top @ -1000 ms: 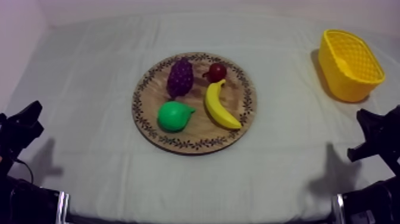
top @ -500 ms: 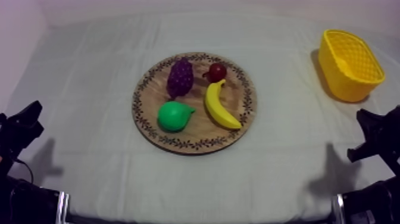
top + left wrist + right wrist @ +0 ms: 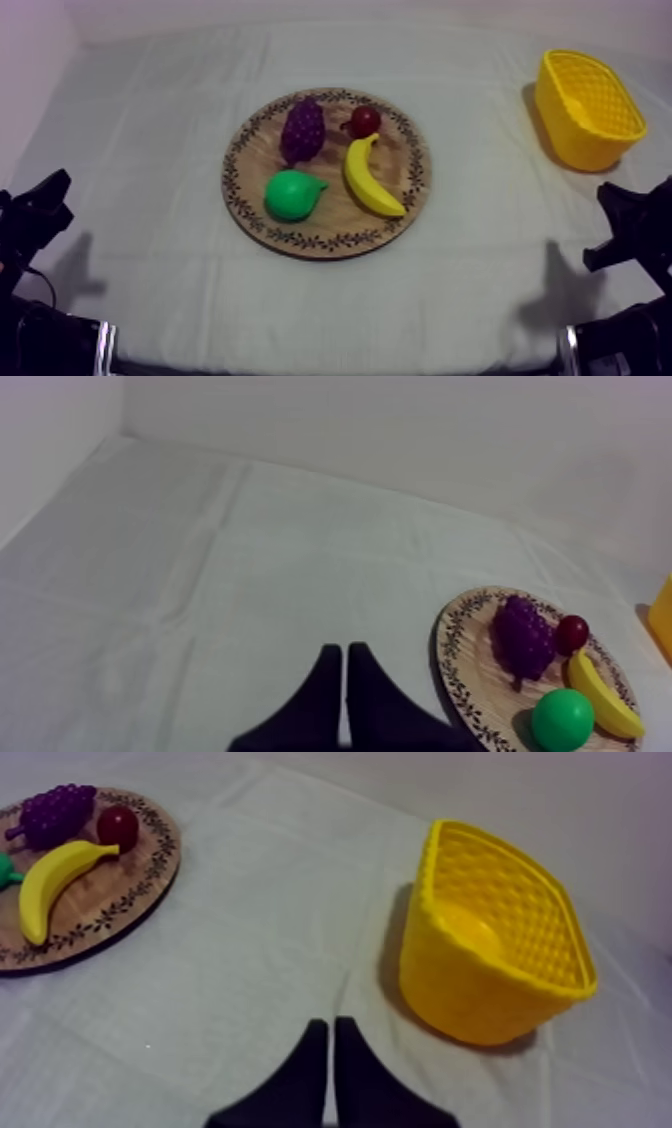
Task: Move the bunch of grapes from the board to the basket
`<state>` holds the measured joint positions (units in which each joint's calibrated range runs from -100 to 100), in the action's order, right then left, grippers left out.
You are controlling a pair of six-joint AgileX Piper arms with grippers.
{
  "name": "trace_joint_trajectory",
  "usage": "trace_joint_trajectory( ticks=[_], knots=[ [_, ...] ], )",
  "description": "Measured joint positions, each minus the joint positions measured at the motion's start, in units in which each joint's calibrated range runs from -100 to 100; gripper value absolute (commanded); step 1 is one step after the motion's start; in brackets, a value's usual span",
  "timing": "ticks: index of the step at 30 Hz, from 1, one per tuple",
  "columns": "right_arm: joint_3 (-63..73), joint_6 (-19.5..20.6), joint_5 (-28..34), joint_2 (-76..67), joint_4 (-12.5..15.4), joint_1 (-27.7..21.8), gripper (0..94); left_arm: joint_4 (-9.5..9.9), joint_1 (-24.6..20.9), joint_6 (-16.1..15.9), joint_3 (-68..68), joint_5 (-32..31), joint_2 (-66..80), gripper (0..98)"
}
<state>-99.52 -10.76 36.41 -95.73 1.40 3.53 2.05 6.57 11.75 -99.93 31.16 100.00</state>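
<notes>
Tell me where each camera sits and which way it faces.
Top view: overhead, looking down aslant on the cloth, wooden board and yellow basket; left arm and right arm at its lower edges.
Left wrist view: on the left arm, facing across the cloth to the board; left fingers shut together.
Right wrist view: on the right arm, facing the basket; right fingers shut together.
Both wrist views share the board and its bunch of grapes.

A round wooden board is set at the middle of the cloth-covered table; a yellow basket is placed well apart, at its right.
</notes>
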Motion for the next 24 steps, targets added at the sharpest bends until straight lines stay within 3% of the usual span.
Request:
trace_joint_trajectory(
  ticks=[10,24],
  knots=[
    [4.52,2.06,-0.4,3.61,-3.7,3.7,0.3,0.0,0.0,0.0,0.0,0.0,0.0,0.1],
    [23.5,-0.94,-0.98,24.25,-1.4,5.07,0.4,0.0,0.0,0.0,0.0,0.0,0.0,0.1]
  ],
)
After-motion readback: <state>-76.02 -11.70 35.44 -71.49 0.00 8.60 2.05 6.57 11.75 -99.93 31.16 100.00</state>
